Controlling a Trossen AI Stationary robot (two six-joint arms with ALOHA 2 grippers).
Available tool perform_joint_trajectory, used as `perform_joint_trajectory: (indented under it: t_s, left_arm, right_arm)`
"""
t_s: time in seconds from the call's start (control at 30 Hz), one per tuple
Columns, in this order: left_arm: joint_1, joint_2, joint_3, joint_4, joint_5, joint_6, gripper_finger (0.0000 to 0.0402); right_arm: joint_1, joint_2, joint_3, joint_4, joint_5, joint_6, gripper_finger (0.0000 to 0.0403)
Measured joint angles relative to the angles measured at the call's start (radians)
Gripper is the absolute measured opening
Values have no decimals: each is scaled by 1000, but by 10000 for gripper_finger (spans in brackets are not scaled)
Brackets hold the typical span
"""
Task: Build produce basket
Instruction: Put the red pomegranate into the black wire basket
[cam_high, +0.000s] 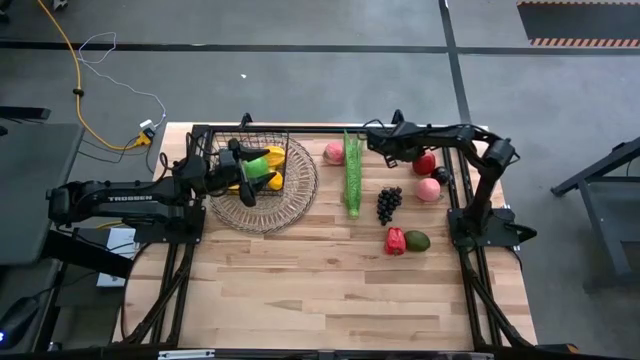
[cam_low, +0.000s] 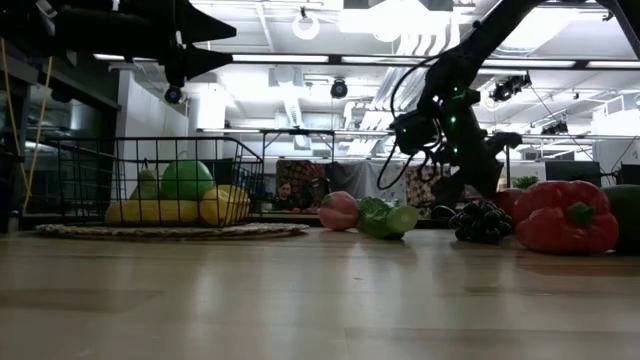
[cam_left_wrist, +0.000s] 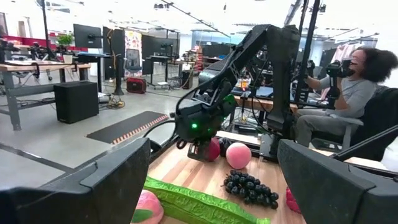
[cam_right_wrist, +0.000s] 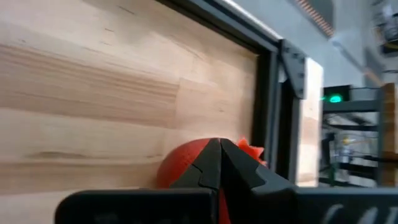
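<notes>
The black wire basket (cam_high: 213, 141) (cam_low: 88, 178) stands on a round wicker tray (cam_high: 292, 205) at the table's far left. It holds yellow bananas (cam_low: 155, 211) and a green apple (cam_low: 187, 179). My left gripper (cam_high: 250, 172) (cam_left_wrist: 211, 186) hangs open above the basket and holds nothing. My right gripper (cam_high: 421, 158) (cam_right_wrist: 221, 144) is shut, with its tips at a red pomegranate (cam_right_wrist: 180, 167) (cam_left_wrist: 214, 149) near the far right edge. A peach (cam_high: 429, 189), grapes (cam_high: 388, 203), a long green stalk (cam_high: 352, 175) and a second peach (cam_high: 333, 152) lie on the table. My right gripper points its shut fingertips (cam_right_wrist: 211, 155) down at the red pomegranate's top (cam_right_wrist: 186, 158). The fingers themselves cover that spot, and I cannot tell whether they touch the pomegranate. The pomegranate sits on the table.
A red pepper (cam_high: 395, 241) and an avocado (cam_high: 417, 240) lie nearer the front on the right. The near half of the wooden table (cam_high: 320, 300) is bare. A black metal frame (cam_right_wrist: 270, 93) runs along the table's edge beside the pomegranate. A seated person (cam_left_wrist: 354, 93) is beyond the table.
</notes>
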Motion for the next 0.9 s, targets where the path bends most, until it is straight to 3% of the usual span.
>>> perform_joint_trajectory:
  t_s: [0.53,0.7,0.9]
  left_arm:
    - [0,0,0,-8,14,-7,340]
    - [0,0,0,-22,15,-7,340]
    - [0,0,0,-14,15,-7,340]
  right_arm:
    - [145,-72,-1,-125,121,142,0]
    - [171,-234,-127,-85,142,213,0]
    - [164,-512,-356,179,65,166,0]
